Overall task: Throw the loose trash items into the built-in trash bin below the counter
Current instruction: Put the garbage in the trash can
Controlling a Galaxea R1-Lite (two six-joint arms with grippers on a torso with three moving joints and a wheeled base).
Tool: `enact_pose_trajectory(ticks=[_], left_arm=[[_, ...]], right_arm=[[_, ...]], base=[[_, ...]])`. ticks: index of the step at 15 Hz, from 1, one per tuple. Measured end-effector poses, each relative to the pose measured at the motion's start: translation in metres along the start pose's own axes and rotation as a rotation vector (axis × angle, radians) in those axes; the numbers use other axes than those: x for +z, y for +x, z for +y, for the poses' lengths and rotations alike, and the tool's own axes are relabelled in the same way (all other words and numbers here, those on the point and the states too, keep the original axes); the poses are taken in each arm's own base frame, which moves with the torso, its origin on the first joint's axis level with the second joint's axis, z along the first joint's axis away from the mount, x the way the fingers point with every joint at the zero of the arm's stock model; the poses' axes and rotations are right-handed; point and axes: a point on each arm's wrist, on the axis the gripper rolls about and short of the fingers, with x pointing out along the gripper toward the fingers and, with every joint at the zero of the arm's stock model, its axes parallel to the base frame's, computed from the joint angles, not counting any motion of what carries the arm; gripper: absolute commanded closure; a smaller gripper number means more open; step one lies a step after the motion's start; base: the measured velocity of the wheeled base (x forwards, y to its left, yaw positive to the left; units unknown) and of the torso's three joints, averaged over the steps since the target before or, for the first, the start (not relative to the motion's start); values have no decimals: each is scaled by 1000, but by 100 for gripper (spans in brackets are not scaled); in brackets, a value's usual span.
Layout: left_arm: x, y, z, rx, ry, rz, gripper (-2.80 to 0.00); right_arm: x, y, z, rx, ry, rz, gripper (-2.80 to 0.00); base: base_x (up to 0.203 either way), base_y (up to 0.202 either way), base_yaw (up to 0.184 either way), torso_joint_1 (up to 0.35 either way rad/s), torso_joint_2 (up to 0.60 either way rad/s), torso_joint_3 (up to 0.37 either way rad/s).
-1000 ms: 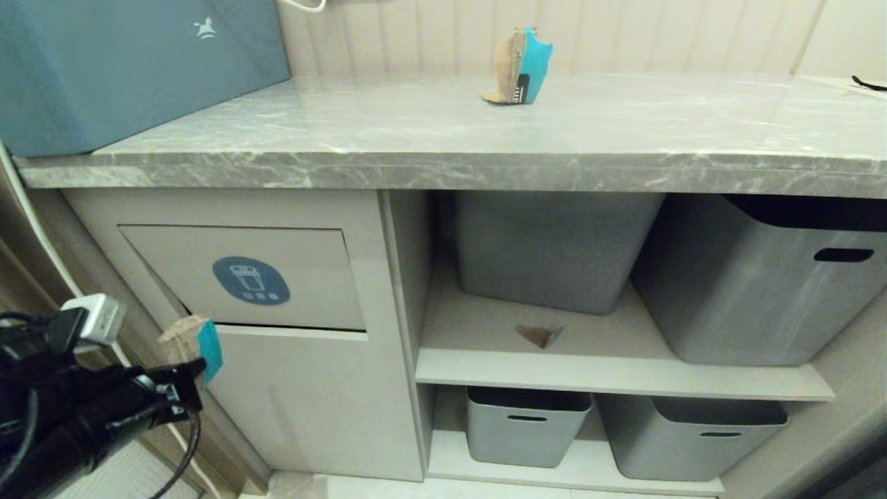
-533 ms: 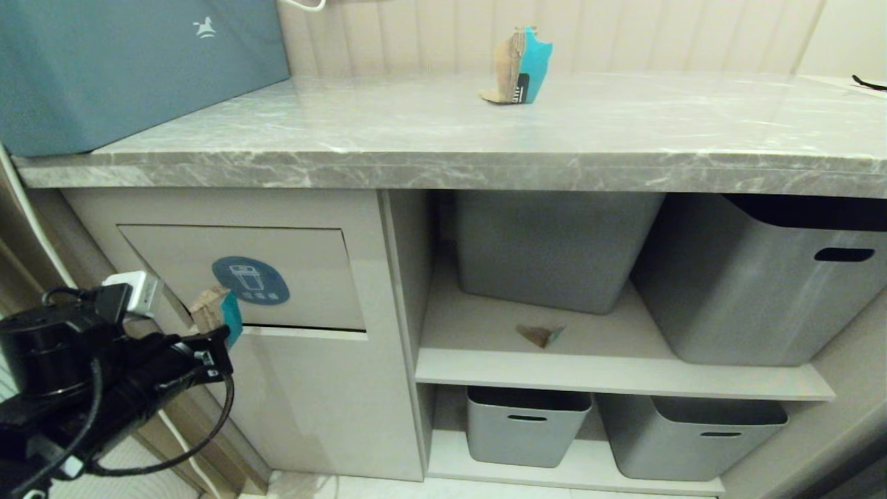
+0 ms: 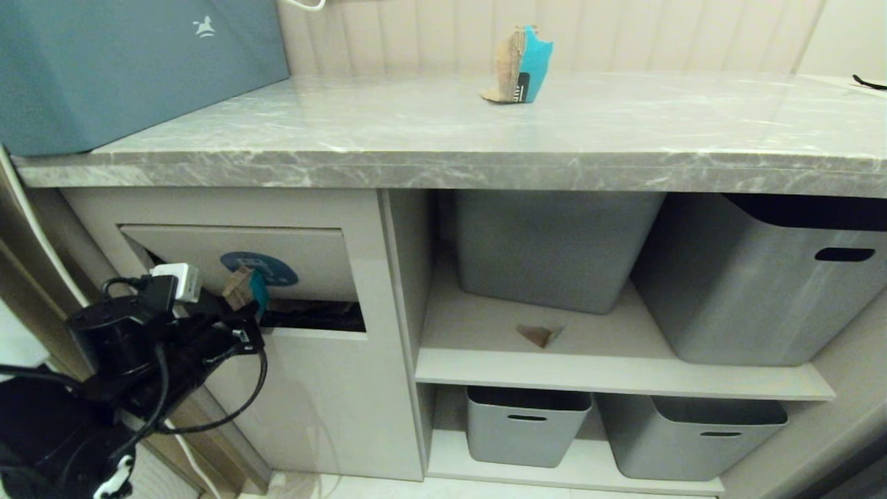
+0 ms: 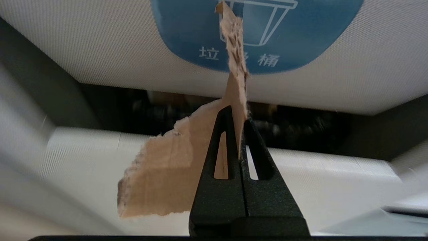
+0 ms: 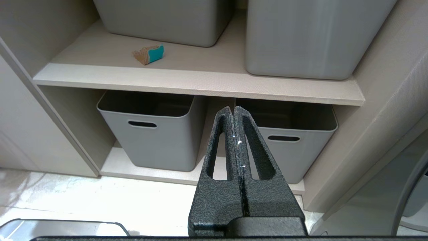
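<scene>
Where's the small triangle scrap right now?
Head view: the triangle scrap lies on the middle shelf, right of the bin flap, before the grey bins.

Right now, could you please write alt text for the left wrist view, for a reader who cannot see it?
The left gripper, shut on a torn brown cardboard scrap, holds it up against the trash bin's swing flap, which bears a round blue sticker with a white bin icon. Below the flap's edge a dark opening shows.

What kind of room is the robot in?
Probably a kitchen or pantry corner at home: a marble-look counter, a built-in trash bin with a bin sticker, and grey storage bins on shelves underneath.
</scene>
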Motion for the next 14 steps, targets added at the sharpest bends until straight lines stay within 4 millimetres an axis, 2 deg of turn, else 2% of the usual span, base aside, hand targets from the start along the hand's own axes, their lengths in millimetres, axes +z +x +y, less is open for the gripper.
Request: enact_pose_trajectory(ticks=[4,9,10,14], left_arm=[[-2,36,3,4,10,-51,0],[-8,56,4,7,8,-66,0],[-7,60,6,11,6,-75,-280],[-11,67,9,17,-1,-74,-280]], right_arm=[[0,0,0,0,0,0,0],[0,0,0,0,0,0,0],[0,0,0,0,0,0,0],[0,0,0,0,0,-1,0]], base=[[0,0,0,0,0,0],[0,0,0,0,0,0],[0,0,0,0,0,0],[0,0,0,0,0,0]])
